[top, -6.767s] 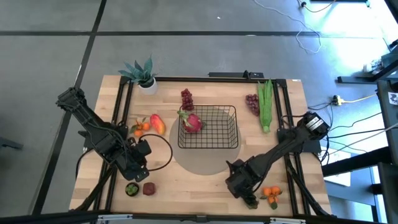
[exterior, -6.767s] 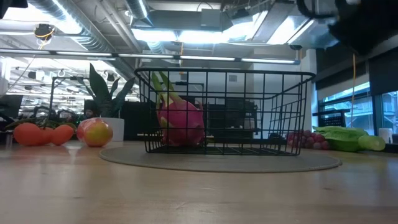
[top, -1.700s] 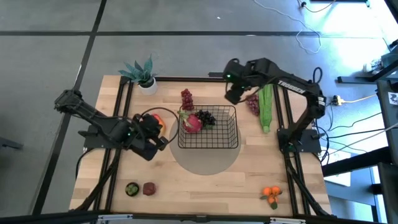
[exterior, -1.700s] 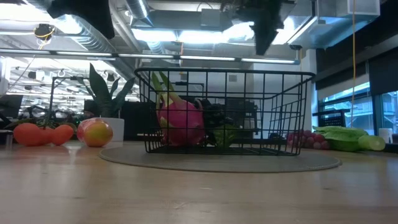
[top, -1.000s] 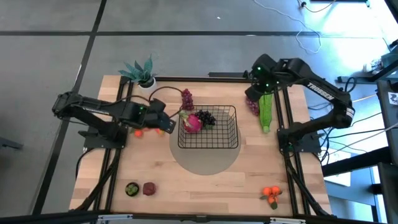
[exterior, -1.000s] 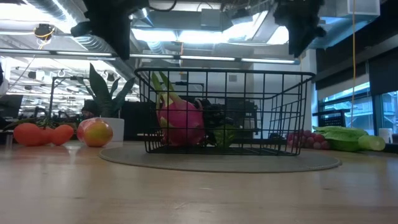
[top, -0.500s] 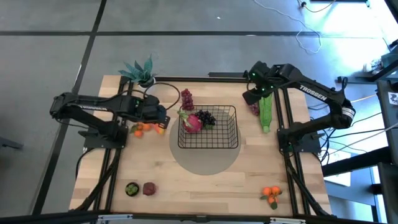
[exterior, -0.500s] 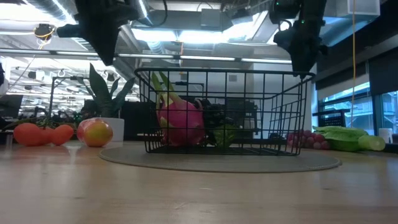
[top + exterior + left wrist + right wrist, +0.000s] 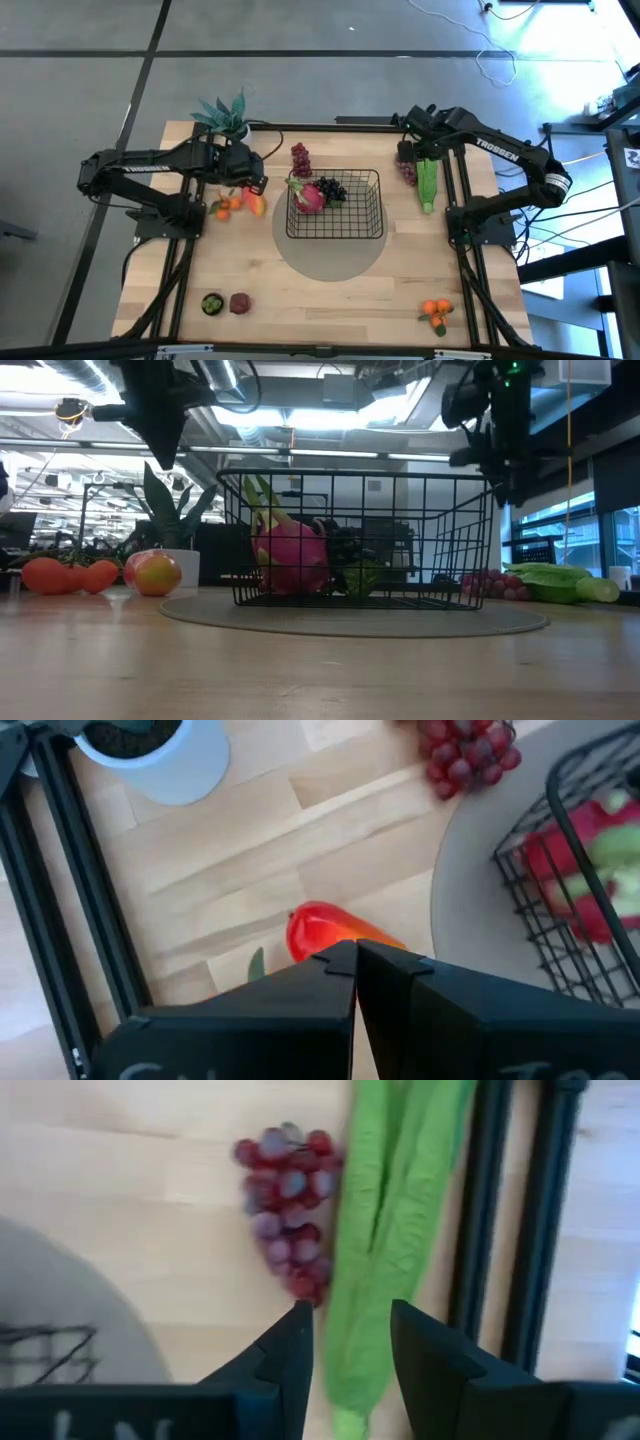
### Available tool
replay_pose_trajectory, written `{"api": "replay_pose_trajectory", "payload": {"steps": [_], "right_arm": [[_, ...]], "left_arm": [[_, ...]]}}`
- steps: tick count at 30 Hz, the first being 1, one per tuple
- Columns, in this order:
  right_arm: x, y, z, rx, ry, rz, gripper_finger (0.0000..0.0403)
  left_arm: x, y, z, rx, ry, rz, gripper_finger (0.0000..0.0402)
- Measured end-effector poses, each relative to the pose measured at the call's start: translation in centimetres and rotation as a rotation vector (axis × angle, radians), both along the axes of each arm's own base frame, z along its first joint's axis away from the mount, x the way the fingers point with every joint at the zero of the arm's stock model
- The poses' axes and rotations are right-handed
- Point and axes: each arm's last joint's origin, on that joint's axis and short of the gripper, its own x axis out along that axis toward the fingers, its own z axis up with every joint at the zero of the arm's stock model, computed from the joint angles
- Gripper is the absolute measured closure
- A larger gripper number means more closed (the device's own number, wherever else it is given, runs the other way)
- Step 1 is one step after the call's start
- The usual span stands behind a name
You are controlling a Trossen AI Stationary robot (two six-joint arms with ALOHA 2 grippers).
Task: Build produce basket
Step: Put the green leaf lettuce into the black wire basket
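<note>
The basket (image 9: pixel 335 205) is sitting on a round grey mat (image 9: pixel 330 255) in the middle of the wooden table (image 9: pixel 300 300). Inside it, at its far left, a pink dragon fruit (image 9: pixel 308 196) is lying beside a dark grape bunch (image 9: pixel 332 188), and the low view also shows something green (image 9: pixel 360 577) in there.

The left gripper (image 9: pixel 252 185) is hovering above the table just left of the basket, over the mango (image 9: pixel 254 203); its fingers (image 9: pixel 330 985) are pressed together with nothing between them. The mango is lying on the table beside small oranges (image 9: pixel 226 206), and a bunch of red grapes (image 9: pixel 300 158) is lying just beyond the basket's far left corner. A potted plant (image 9: pixel 228 120) is standing at the far left corner of the table.

The right gripper (image 9: pixel 410 152) is hanging over the far right part of the table, its fingers (image 9: pixel 290 1345) spread apart and empty, above a second bunch of red grapes (image 9: pixel 407 168) that is touching the long green pods (image 9: pixel 427 180).

At the near left, a small green fruit (image 9: pixel 211 303) and a brown one (image 9: pixel 239 303) are lying side by side. At the near right, more small oranges (image 9: pixel 435 312) are resting on the table.
</note>
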Motion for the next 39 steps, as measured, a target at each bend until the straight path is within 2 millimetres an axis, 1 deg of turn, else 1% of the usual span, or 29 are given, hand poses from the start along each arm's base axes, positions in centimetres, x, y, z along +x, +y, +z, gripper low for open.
{"api": "replay_pose_trajectory", "payload": {"steps": [5,10,13,17,21,24,30,39], "right_arm": [[-0.8,-0.8,-2.2,-0.065,0.042,-0.116,0.0282],[-1.6,-1.8,-4.1,-0.085,0.022,-0.178,0.0282],[-2.3,-2.3,-5.5,-0.083,0.026,-0.219,0.0282],[-3.5,-2.5,-7.0,-0.07,0.052,-0.263,0.0282],[-4.0,-2.7,-8.2,-0.07,0.045,-0.273,0.0282],[-4.1,-2.9,-8.7,-0.07,0.01,-0.277,0.0282],[-4.9,-3.1,-9.5,-0.057,0.023,-0.305,0.0282],[-5.2,-3.7,-9.8,-0.034,-0.022,-0.256,0.0282]], "left_arm": [[0.0,0.9,0.1,0.004,-0.013,0.03,0.0401],[-0.1,1.6,0.1,0.001,-0.023,0.064,0.0401],[-0.1,1.9,0.1,0.001,-0.03,0.08,0.0401],[-0.2,2.4,0.2,0.004,-0.04,0.102,0.0401],[-0.3,2.8,0.2,0.007,-0.049,0.123,0.0401],[-0.3,3.1,0.2,0.01,-0.044,0.127,0.0401],[-0.4,3.2,0.2,0.021,-0.029,0.1,0.0401],[-0.4,3.2,0.2,0.021,-0.028,0.1,0.0401]]}}
